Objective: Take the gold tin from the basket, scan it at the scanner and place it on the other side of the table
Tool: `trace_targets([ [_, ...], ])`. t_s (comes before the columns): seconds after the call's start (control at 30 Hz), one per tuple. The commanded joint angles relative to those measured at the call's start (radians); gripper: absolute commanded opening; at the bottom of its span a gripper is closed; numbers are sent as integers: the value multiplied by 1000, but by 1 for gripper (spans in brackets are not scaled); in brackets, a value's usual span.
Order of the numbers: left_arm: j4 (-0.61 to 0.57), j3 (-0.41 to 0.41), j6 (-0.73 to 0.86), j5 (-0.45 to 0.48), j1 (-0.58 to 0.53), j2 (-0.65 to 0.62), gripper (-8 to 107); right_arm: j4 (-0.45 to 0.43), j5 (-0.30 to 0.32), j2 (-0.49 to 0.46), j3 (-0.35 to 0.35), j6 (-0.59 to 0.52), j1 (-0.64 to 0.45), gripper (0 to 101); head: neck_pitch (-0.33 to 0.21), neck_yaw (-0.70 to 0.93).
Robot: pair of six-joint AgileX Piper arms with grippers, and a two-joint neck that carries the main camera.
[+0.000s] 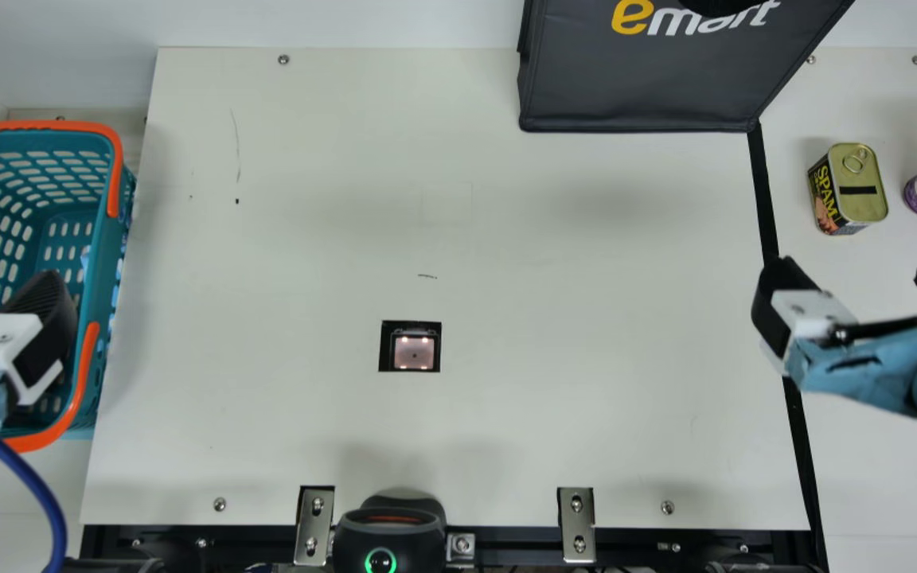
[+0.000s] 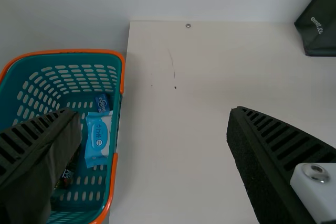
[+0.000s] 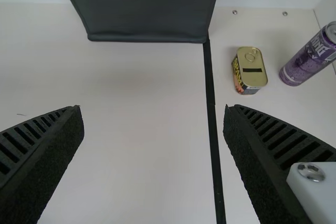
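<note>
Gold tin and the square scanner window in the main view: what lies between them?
Bare tabletop, crossed by the black strip close to the gold tin; nothing stands between it and the scanner window in the main view.

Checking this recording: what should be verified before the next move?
- Gold tin out of basket: ok
- Tin lid-up, right of black strip: ok
- Gap between tin and purple can: ok
- Left gripper open and empty: ok
- Right gripper open and empty: ok
- Tin's scan registered: cannot tell
</note>
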Motion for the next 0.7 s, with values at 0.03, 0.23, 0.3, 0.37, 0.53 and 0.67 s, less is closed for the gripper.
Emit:
trace_targets([
  [0.03, 0, 0, 0, 0, 0, 0, 90, 1, 22, -52, -1, 11, 15, 95, -29, 2],
  [0.23, 0, 0, 0, 0, 0, 0, 90, -1, 32, -58, 0, 11, 15, 95, -29, 2],
  [0.3, 0, 0, 0, 0, 0, 0, 90, 0, 32, -59, 0, 11, 15, 95, -29, 2],
  [0.37, 0, 0, 0, 0, 0, 0, 90, 0, 32, -60, 0, 11, 15, 95, -29, 2],
  [0.53, 0, 0, 0, 0, 0, 0, 90, 0, 32, -60, 0, 11, 15, 95, -29, 2],
  [0.67, 0, 0, 0, 0, 0, 0, 90, 0, 32, -60, 0, 11, 15, 95, -29, 2],
])
